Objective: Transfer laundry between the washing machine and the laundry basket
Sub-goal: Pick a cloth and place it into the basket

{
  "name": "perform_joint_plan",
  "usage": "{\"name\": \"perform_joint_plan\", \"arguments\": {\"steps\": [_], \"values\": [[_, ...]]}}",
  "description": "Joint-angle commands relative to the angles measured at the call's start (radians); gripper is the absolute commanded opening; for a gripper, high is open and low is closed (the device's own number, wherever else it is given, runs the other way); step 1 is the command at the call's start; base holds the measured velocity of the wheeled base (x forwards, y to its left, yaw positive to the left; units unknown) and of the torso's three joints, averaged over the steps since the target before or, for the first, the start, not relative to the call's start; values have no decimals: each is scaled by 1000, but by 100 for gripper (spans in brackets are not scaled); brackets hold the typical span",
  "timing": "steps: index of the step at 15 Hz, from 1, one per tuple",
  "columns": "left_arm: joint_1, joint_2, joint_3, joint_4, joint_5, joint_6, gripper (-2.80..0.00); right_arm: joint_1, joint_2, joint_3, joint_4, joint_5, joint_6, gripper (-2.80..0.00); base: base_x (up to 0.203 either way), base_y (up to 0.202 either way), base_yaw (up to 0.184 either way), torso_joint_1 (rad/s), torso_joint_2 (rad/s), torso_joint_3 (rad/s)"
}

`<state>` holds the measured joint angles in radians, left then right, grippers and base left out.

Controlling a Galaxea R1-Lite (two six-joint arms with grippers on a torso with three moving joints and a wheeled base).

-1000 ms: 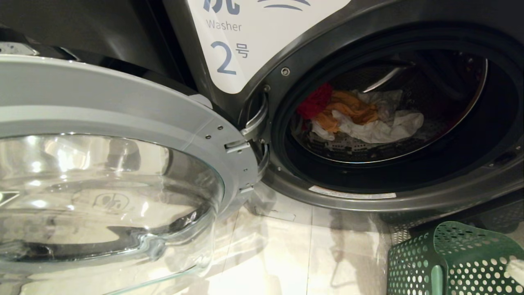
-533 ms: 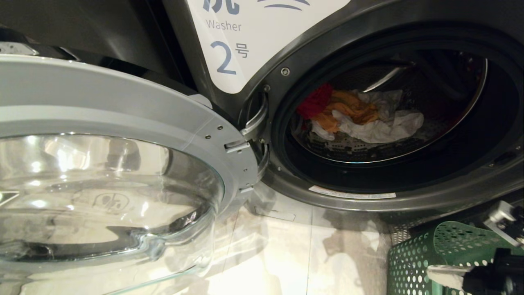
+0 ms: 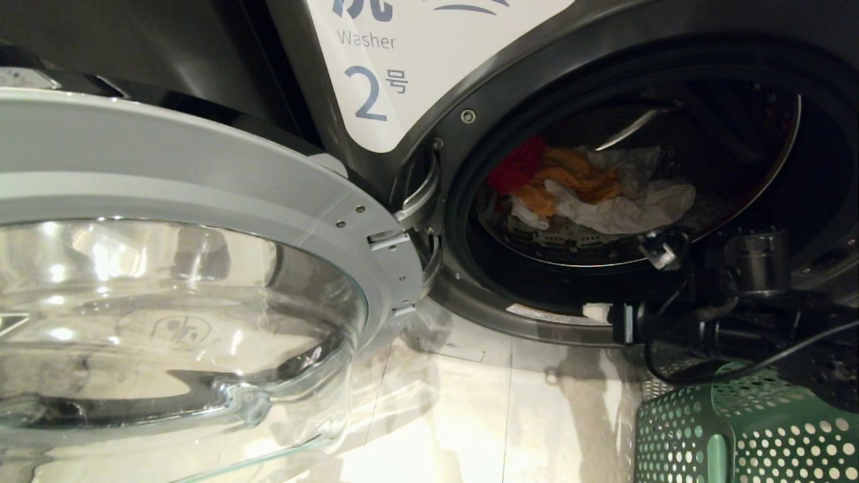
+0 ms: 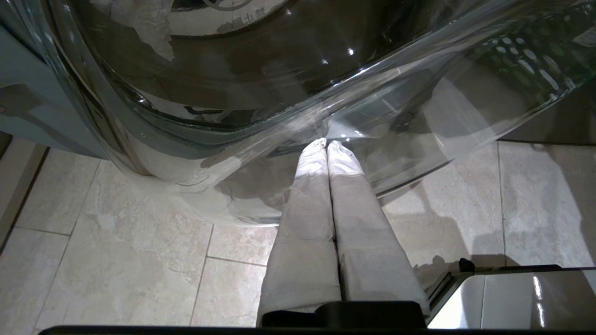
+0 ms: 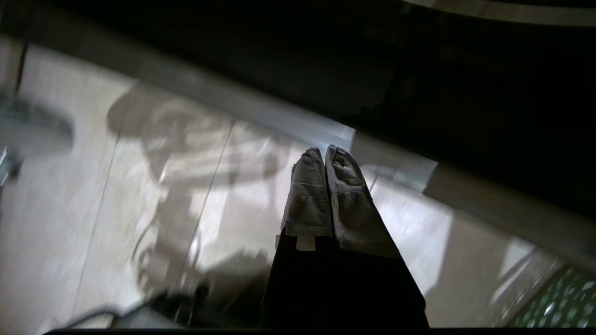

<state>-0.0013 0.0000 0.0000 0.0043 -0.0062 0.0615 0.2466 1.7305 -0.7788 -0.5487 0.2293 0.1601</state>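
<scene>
Washing machine: the dark grey front-loader [image 3: 470, 74] with the white label reading 2 [image 3: 396, 67] filled the upper part of the head view, its round opening uncovered.
Door: the chrome-ringed glass door [image 3: 168, 268] stood swung wide to the machine's left, hinged beside the opening; its glass bowl [image 4: 279, 83] filled most of the left wrist view.
Laundry: the laundry [image 3: 590, 188] lay in a heap inside the drum, toward its left side; the red-pink garment [image 3: 517, 164] at the left, the orange one [image 3: 570, 178] in the middle, the white one [image 3: 631, 201] spreading right and forward.
Laundry basket: the green perforated laundry basket [image 3: 738, 436] stood on the tiled floor [image 3: 470, 416] below the opening's right side; no cloth showed in the part in view.
Right pincer: the right pincer [image 5: 323, 156] had its two cloth-wrapped fingers [image 5: 307, 195] pressed together with nothing between them; in the head view its white tip [image 3: 596, 311] lay at the lower rim of the opening, the black arm [image 3: 738, 322] reaching in from the right above the basket.
Left pincer: the left pincer [image 4: 326, 146] was likewise closed and empty, fingertips just under the door glass, above the floor tiles.
Blur: the right wrist view was smeared, so only floor, a dark machine edge and a corner of the basket [image 5: 558, 298] could be made out.
</scene>
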Motion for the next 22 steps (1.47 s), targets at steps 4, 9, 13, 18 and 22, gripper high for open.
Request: {"name": "perform_joint_plan", "arguments": {"steps": [4, 9, 13, 18, 22], "values": [[0, 0, 2, 0, 0, 1, -280, -11, 270, -350, -69, -207, 71, -233, 0, 0, 0, 0, 0, 0], [0, 0, 2, 0, 0, 1, -280, -39, 467, -697, 6, -322, 78, 0, 0, 0, 0, 0, 0, 0], [0, 0, 2, 0, 0, 0, -280, -38, 665, -1033, 33, -384, 77, 0, 0, 0, 0, 0, 0, 0], [0, 0, 2, 0, 0, 1, -280, -35, 884, -1167, -205, -438, 6, 0, 0, 0, 0, 0, 0, 0], [0, 0, 2, 0, 0, 1, -280, -41, 917, -1168, -371, -448, -108, 0, 0, 0, 0, 0, 0, 0]]}}
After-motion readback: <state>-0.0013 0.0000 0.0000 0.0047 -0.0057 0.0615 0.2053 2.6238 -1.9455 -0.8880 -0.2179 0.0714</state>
